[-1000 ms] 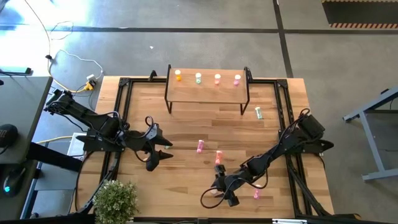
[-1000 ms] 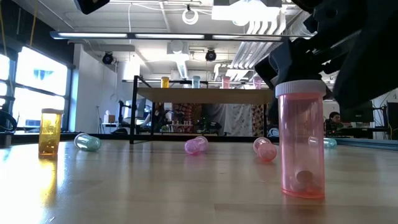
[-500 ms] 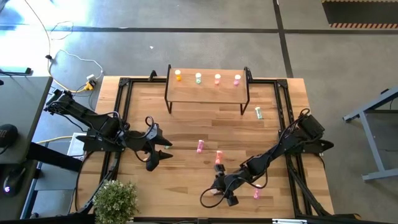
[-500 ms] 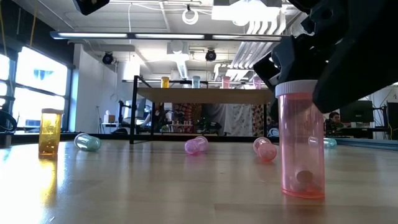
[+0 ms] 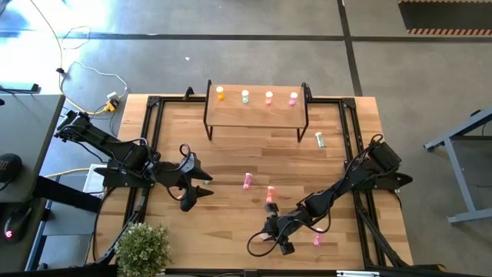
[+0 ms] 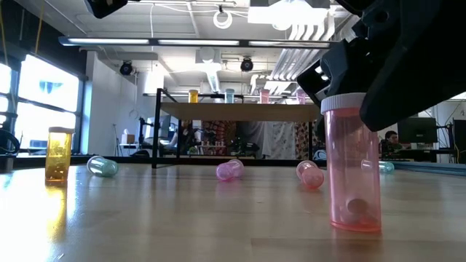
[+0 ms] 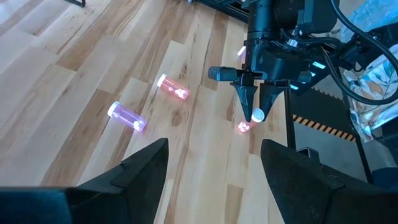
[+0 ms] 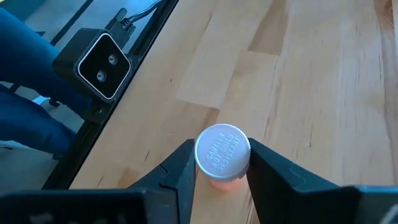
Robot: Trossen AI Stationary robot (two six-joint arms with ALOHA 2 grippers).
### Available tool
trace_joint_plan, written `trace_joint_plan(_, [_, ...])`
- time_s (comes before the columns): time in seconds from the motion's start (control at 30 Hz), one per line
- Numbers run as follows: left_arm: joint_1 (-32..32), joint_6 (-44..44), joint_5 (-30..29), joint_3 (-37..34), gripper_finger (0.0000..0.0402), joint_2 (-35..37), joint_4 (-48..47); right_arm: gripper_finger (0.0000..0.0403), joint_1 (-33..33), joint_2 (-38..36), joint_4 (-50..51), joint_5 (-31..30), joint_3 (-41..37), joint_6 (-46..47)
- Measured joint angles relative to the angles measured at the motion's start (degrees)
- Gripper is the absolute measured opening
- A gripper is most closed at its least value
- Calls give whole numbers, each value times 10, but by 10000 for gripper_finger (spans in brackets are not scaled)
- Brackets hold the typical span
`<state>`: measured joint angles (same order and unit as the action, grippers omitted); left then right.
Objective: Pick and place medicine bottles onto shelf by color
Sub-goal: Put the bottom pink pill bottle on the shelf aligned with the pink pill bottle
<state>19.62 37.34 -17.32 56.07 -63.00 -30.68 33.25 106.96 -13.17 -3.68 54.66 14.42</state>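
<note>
Pinching my right pincer (image 8: 222, 163) on an upright salmon bottle (image 8: 222, 151) at the surface's (image 5: 231, 154) 6 o'clock, left pincer (image 5: 201, 181) open, idle at 9.

Four bottles (image 5: 256, 96) are counted upright on the shelf (image 5: 256, 114) at the far side. Seven more bottles (image 5: 270, 194) are seen on the table (image 5: 231, 154), plus two arms and one plant (image 5: 143, 248).

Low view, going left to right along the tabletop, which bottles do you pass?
Upright orange bottle → pale green bottle on its side → magenta bottle lying down → salmon bottle lying down → tall upright salmon-pink bottle under the right end effector → another pale green bottle on its side.
</note>
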Motion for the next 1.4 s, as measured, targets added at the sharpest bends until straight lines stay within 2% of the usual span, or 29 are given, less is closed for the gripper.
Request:
trace_joint_plan(0.23, [0,0,-1,0,245,0,0,113,-13,-12,2,1,0,38])
trace_joint_plan(0.4, [-1,-18,-32,0,245,0,1,112,-40,-55,6,-57,0,51])
trace_joint_plan(0.73, [-1,-36,-104,0,245,0,9,112,-127,-200,72,-181,0,78])
trace_joint_plan(0.97, [-20,-52,-115,0,245,0,10,112,-213,-328,120,-258,0,60])
trace_joint_plan(1.17, [-47,-65,-116,0,245,0,10,112,-292,-403,142,-259,0,5])
trace_joint_plan(1.4, [-81,-65,-117,0,245,0,10,112,-391,-440,147,-241,0,-69])
